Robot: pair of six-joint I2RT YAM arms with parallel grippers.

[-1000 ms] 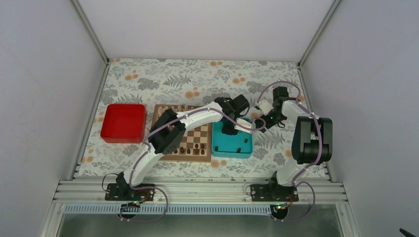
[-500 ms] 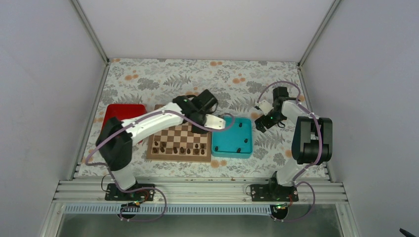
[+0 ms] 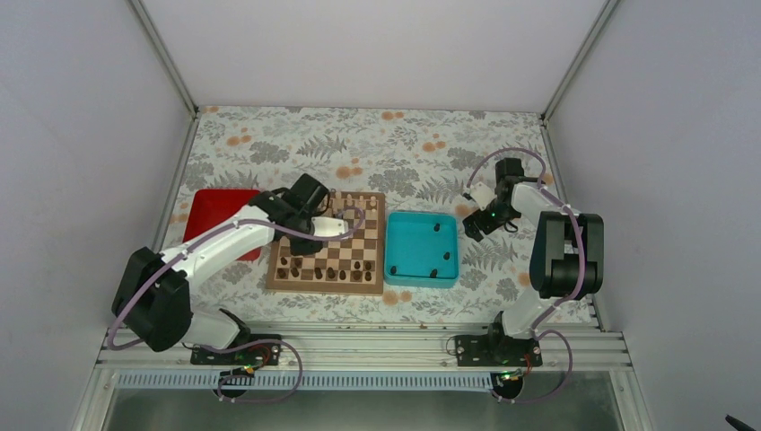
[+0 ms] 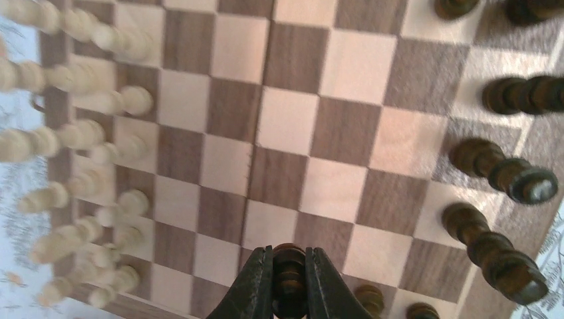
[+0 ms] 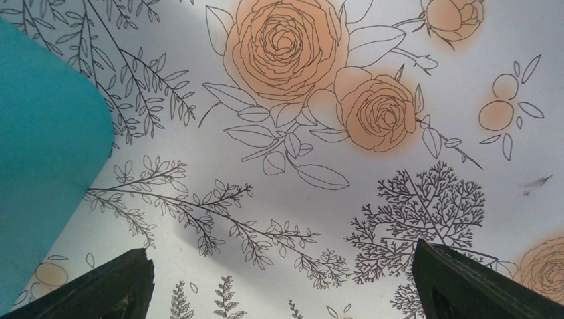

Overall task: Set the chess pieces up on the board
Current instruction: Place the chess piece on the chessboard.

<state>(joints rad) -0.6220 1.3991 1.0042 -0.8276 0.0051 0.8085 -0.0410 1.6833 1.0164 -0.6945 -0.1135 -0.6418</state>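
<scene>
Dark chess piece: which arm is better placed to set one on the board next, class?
Left: left gripper shut on a dark piece above the board; right gripper hangs open, empty, beside the teal tray.

Pale pieces [image 4: 123, 101] blurry; dark piece [image 4: 289, 276] btw fingers [image 4: 256, 290] cropped at btm edge.

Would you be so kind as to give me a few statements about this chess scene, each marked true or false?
1. The left pincer grips a dark chess piece above the board. True.
2. The right pincer is shut. False: it stands open and empty above the floral cloth.
3. In the top view, the teal tray lies right of the board and holds a few dark pieces. True.
4. The red tray sits between the board and the teal tray. False: it lies on the board's other side, to its left.
</scene>
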